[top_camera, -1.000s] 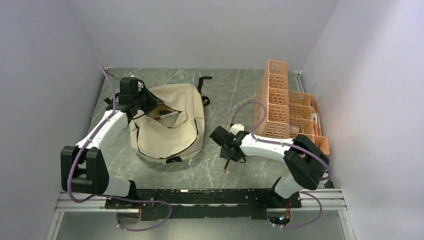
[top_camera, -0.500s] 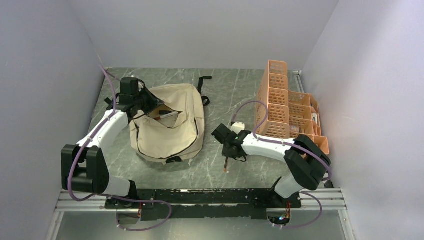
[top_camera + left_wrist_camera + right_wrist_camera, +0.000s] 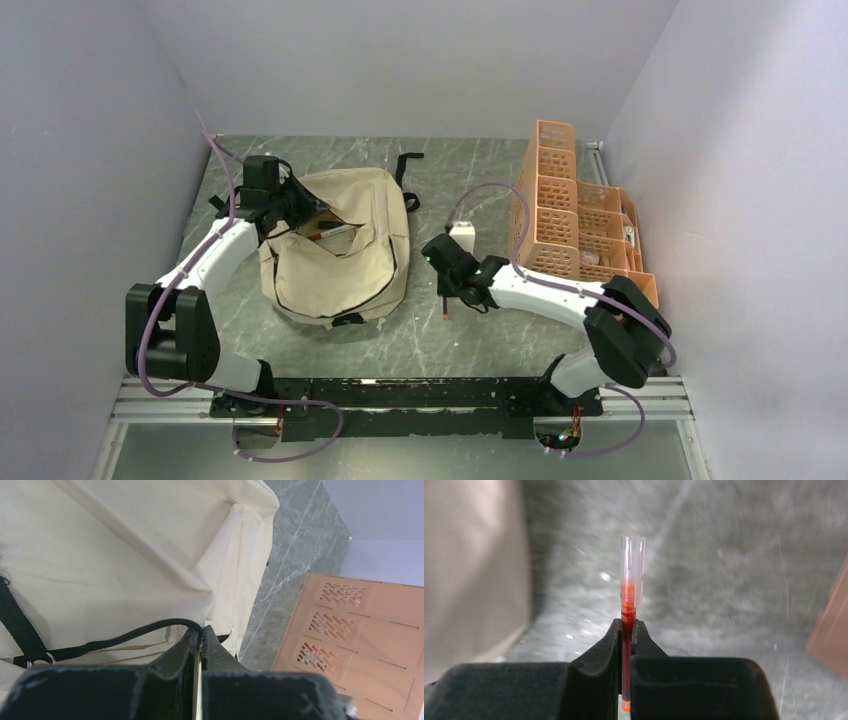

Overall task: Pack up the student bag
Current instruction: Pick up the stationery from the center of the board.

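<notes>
See the student bag (image 3: pixel 340 255) flat on the left half of the table (image 3: pixel 460 185), mouth open. Note the left claw (image 3: pixel 201 631) pinched tight on its black zipper edge. Find the right claw (image 3: pixel 626 626) mid-table, closed on a red pen (image 3: pixel 626 602) (clear cap outward), near the orange organizer (image 3: pixel 556 200).

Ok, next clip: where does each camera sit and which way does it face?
Top external: fixed above and behind the bases, looking down at the table; both arms show, student bag left, orange organizer right.
Left wrist: on the left arm, looking along the left gripper, shut on the student bag's zipper edge, toward the organizer.
Right wrist: on the right arm, looking down past the right gripper, shut on a red pen, at the table.
Shared: bag and organizer in top and left wrist; pen in top and right wrist.
</notes>
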{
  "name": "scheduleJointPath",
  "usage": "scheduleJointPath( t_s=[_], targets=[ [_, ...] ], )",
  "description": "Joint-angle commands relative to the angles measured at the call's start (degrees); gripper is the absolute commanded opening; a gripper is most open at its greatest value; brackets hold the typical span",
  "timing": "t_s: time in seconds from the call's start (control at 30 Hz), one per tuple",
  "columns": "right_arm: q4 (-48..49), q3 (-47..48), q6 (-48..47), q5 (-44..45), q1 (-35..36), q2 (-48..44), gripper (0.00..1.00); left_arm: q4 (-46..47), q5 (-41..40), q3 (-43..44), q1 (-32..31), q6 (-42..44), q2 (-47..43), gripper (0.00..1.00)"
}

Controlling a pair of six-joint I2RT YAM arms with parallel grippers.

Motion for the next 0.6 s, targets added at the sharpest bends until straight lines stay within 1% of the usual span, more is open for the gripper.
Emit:
scheduleJointPath(
  t_s=[0.0,0.13,0.27,0.43,0.5,0.57],
  targets=[
    [16.7,3.0,-16.4,1.0,-0.3,-5.3,0.0,1.3,1.2,1.1,0.5,0.8,-0.3,0.05],
    [30.4,4.5,-27.5,-3.3,-0.2,-6.4,0.0,1.1,0.5,0.8,0.5,0.9,-1.3,0.05],
    [39.7,6.5,-35.8,-7.5,-0.2,-4.8,0.0,1.0,0.5,1.2,0.5,1.2,-1.8,0.05],
    [52.9,5.0,-46.9,-16.3,-0.2,-3.5,0.0,1.6,1.2,1.5,0.5,1.3,-2.3,0.05],
    [58.7,3.3,-51.8,-22.5,-0.2,-2.9,0.0,2.0,1.7,1.6,0.5,1.2,-2.5,0.05],
    [64.7,1.7,-57.5,-30.8,-0.2,-1.7,0.0,2.6,2.3,1.3,0.5,1.1,-2.7,0.05]
  ],
)
